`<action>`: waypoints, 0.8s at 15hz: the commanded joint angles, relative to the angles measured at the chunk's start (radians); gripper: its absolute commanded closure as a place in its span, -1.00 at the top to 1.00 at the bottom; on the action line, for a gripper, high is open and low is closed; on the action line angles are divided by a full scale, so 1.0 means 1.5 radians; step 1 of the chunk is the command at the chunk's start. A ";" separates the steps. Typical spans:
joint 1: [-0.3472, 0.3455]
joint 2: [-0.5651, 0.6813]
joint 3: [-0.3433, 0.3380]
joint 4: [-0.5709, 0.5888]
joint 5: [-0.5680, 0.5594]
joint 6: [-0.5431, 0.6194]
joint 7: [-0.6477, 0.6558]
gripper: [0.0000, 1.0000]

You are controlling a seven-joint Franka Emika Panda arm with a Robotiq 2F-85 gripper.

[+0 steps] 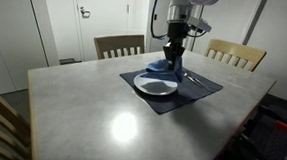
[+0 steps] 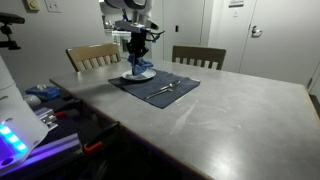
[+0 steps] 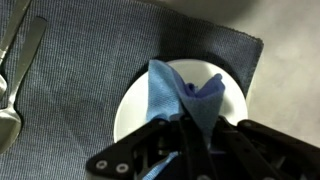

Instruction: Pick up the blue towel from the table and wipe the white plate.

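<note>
The white plate lies on a dark placemat; it also shows in both exterior views. The blue towel is bunched between my fingers and hangs down onto the plate. In an exterior view the towel drapes over the plate's far edge. My gripper is shut on the towel, directly above the plate; it also shows in both exterior views.
A spoon and fork lie on the placemat beside the plate, also seen in an exterior view. Wooden chairs stand at the table's far side. Equipment sits off one table edge.
</note>
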 commanded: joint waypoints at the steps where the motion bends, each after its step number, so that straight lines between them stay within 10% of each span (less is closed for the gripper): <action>1: 0.004 0.046 0.001 0.016 -0.017 0.030 -0.007 -0.96; 12: 0.038 0.099 0.006 0.043 -0.085 -0.054 0.041 -0.96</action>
